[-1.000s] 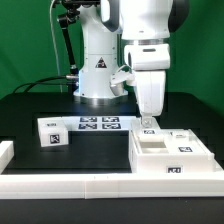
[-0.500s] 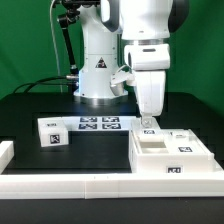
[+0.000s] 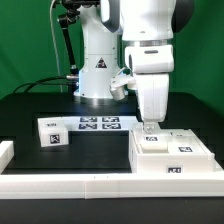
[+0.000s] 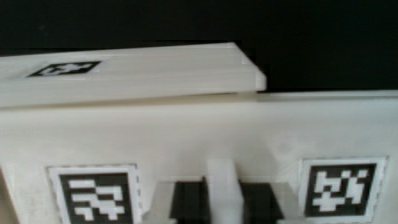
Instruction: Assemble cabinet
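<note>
Gripper [image 3: 151, 124] hangs low over the far edge of the cabinet [image 3: 172, 157], which sits at four o'clock in the exterior view. The cabinet looks pressed against the white rail [image 3: 100, 183], likely braced so a push won't slide it. Finger gap? The wrist view shows it. The wrist view is filled by cabinet wall and three tags [image 4: 95, 195]. Only the exterior view shows the tagged block [image 3: 52, 133] at nine o'clock.
</note>
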